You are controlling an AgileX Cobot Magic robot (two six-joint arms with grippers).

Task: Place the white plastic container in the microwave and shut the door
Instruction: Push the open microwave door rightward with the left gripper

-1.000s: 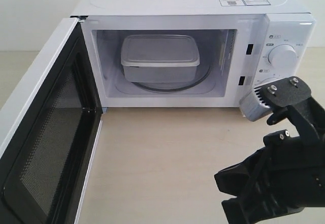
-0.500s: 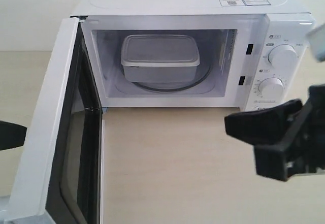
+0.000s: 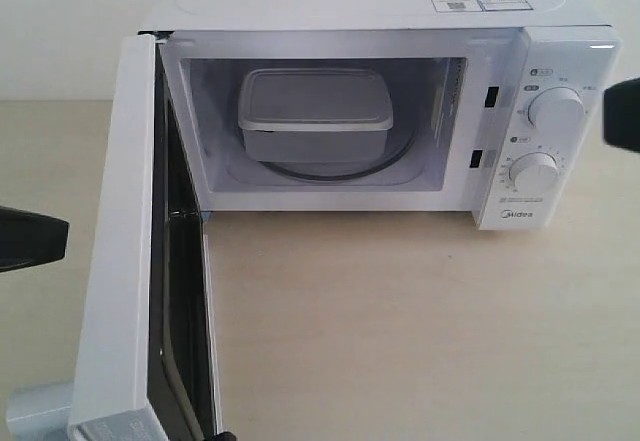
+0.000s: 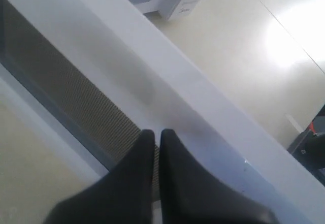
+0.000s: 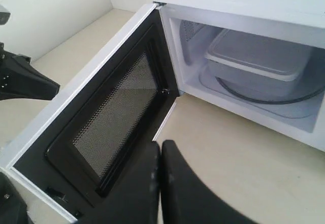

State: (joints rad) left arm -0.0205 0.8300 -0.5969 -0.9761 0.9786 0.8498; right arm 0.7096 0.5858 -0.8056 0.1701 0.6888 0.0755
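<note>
Standing on the pale table (image 3: pixel 400 341), the microwave (image 3: pixel 380 1) faces the exterior camera with a plain light wall (image 3: pixel 60 21) behind it. The door (image 3: pixel 115 261), hinged on the left, is swung out about square to the cabinet front, black inner face toward the cavity. The white plastic container (image 3: pixel 315 111) sits lidded on the glass turntable (image 3: pixel 330 173) inside the cavity, well apart from both of my end effectors.

My left end effector (image 4: pixel 157 135) is clenched on nothing, fingertips together. It points at the door's outer face beside the mesh window; I cannot tell whether it makes contact. My left arm reaches in from the left, outside the door.

My right end effector (image 5: pixel 159 150) is also clenched and empty. It hangs above the table, to the right of the open cavity.
</note>
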